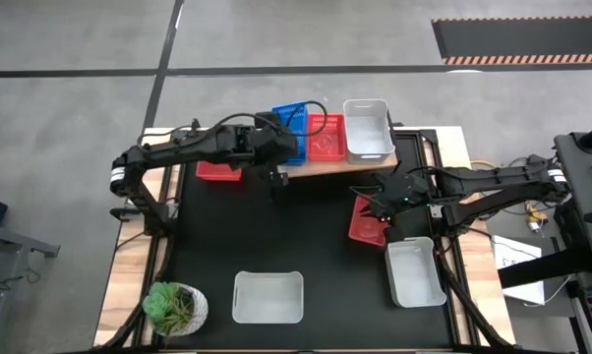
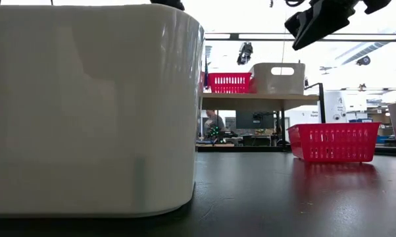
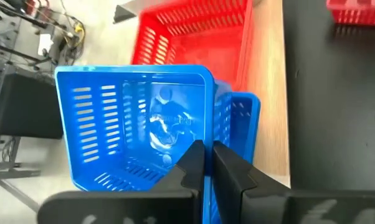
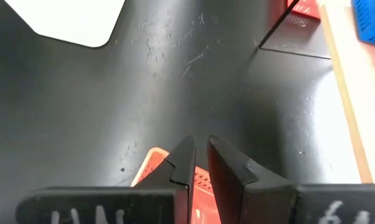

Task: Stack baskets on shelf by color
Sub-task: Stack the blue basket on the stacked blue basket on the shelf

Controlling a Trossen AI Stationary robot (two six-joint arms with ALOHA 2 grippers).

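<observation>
The light-wood shelf (image 1: 375,163) stands at the table's far edge. On it are a white basket (image 1: 368,128), a red basket (image 1: 324,138) and blue baskets (image 1: 292,126). My left gripper (image 1: 282,140) is shut on the upper blue basket (image 3: 131,124), which tilts over a second blue basket (image 3: 242,115). My right gripper (image 1: 375,205) is slightly open and empty, above a red basket (image 1: 367,224) that rests bottom-down on the table (image 2: 333,141). Another red basket (image 1: 217,170) lies under the left arm. My left gripper holds the upper blue basket by one side wall at its rim (image 3: 207,134), one finger inside the basket and one outside. The basket is tilted, its open side toward the wrist camera. It sits over the second blue basket; whether it is lifted clear, I cannot tell.
Two white baskets stand on the black table, one at the near middle (image 1: 267,297) and one at the right (image 1: 415,272). A potted green plant (image 1: 174,305) is at the near left corner. The near white basket fills the left of the low view (image 2: 86,105).
</observation>
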